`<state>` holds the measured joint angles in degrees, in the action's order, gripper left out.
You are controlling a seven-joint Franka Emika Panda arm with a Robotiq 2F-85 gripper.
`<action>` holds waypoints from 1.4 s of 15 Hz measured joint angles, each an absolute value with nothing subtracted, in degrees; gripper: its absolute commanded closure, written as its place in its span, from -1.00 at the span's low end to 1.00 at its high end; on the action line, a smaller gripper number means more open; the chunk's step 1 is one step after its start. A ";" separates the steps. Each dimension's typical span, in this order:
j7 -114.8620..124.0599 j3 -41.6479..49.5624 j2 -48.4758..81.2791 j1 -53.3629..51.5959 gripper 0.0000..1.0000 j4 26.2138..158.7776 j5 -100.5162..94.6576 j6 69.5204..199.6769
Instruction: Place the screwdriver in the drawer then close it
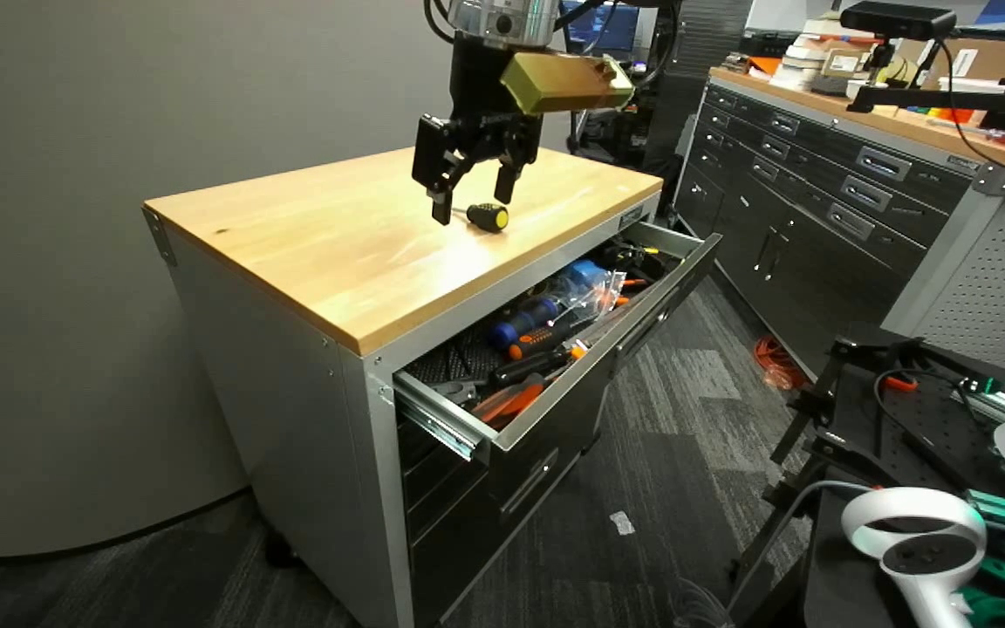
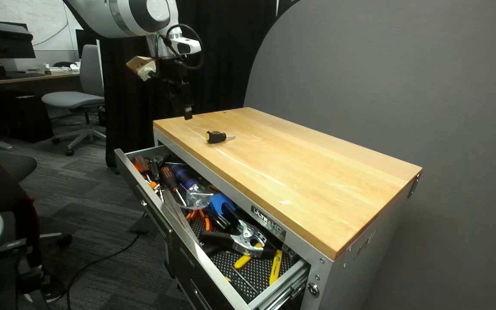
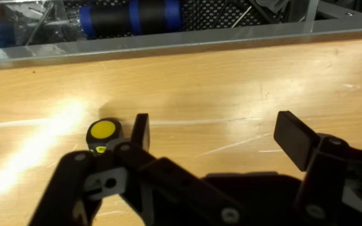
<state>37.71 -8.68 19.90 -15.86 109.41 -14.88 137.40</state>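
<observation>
Reaching in from above, the arm point(image 2: 127, 19) points its gripper point(image 1: 473, 199) downward over the wooden top point(image 1: 319, 235), its jaws spread wide, with wood grain visible between the fingers point(image 3: 294, 141) in the wrist view. The screwdriver point(image 2: 216, 137), stubby and black with yellow, lies on that top toward the drawer-side edge, its handle showing just beside one finger. Below the edge the drawer point(image 2: 213, 268) stands pulled out, holding mixed hand tools point(image 2: 183, 175). A grey partition point(image 1: 119, 288) rises behind the cabinet point(image 1: 293, 392); a dark tool chest point(image 1: 816, 192) stands well apart, and an exterior view shows a grey office chair point(image 2: 73, 99). A finger hides part of the screwdriver in the wrist view, clear plastic point(image 2: 197, 199) veils some tools, the gripper merges with a black backdrop point(image 2: 226, 51) in an exterior view, and the arm's upper end is cut off in both exterior views.
</observation>
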 measured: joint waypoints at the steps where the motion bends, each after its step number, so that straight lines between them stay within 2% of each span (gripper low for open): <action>1: 37.71 -8.66 19.98 -15.92 -1.00 109.21 -14.94 137.27; 6: 36.21 -8.05 20.98 -16.10 -1.00 107.88 -14.26 137.25; 11: 28.54 -6.34 25.64 -15.58 -1.00 99.42 -13.76 136.87; 21: 18.38 -2.59 29.39 -13.36 -1.00 93.42 -12.85 127.35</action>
